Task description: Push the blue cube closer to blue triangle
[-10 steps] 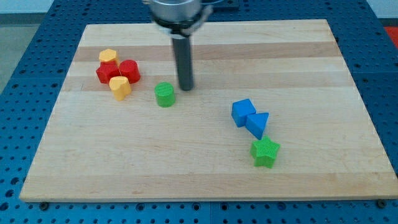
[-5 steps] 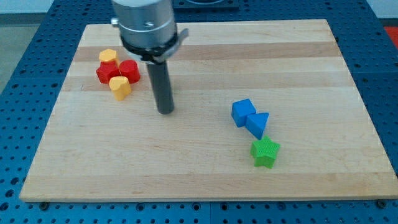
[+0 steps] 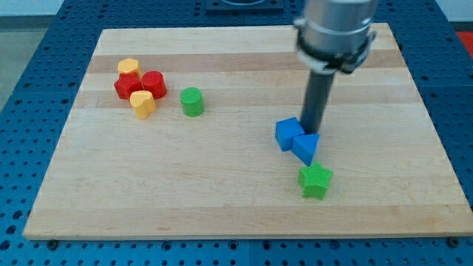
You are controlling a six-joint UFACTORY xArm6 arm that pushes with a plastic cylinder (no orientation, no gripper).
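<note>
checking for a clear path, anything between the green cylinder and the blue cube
Nothing. In the camera view, the board between the green cylinder and the blue cube is bare wood. My tip sits at the cube's far side, toward the view's right.

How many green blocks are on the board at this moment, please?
2. A green cylinder sits left of centre, beside the red and yellow cluster; a green star lies just below the blue triangle. None appears hidden.

A green cylinder (image 3: 192, 101) is set on the wooden board (image 3: 222, 199). Toward the view's left of it, two red blocks (image 3: 140, 85) are clustered with two yellow blocks (image 3: 143, 103). A green star-shaped block (image 3: 315, 180) is placed well toward the view's bottom right of the cylinder.
</note>
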